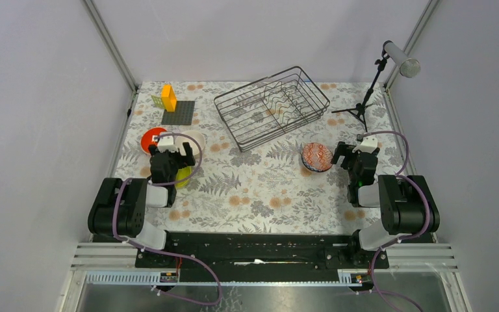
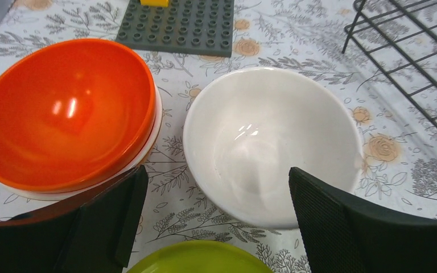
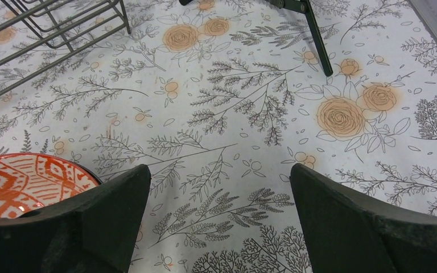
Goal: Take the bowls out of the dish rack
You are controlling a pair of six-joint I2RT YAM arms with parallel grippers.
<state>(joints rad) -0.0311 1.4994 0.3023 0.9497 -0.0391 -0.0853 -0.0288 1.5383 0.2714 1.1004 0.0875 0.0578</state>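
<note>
The dish rack (image 1: pixel 273 107) stands at the back middle and no bowl shows in it. An orange bowl (image 2: pixel 62 114) rests on something white-rimmed, with a cream bowl (image 2: pixel 273 142) to its right and a yellow-green bowl (image 2: pixel 199 259) nearer. They show in the top view as orange (image 1: pixel 152 138), cream (image 1: pixel 195 139) and yellow-green (image 1: pixel 183 177). My left gripper (image 2: pixel 213 210) is open and empty above the gap between them, as the top view (image 1: pixel 172 151) also shows. The orange-red patterned bowl (image 1: pixel 316 156) sits right of centre. My right gripper (image 1: pixel 355 149) is open and empty just right of it; the bowl (image 3: pixel 17 182) lies beside its left finger.
A flat dark grey studded plate (image 2: pixel 176 25) with an orange-yellow block (image 1: pixel 168 97) lies at the back left. A small black tripod (image 1: pixel 364 104) holding a lamp stands at the back right, and one of its legs (image 3: pixel 316 34) reaches ahead of my right gripper (image 3: pixel 219 210). A rack corner (image 3: pixel 51 23) is near.
</note>
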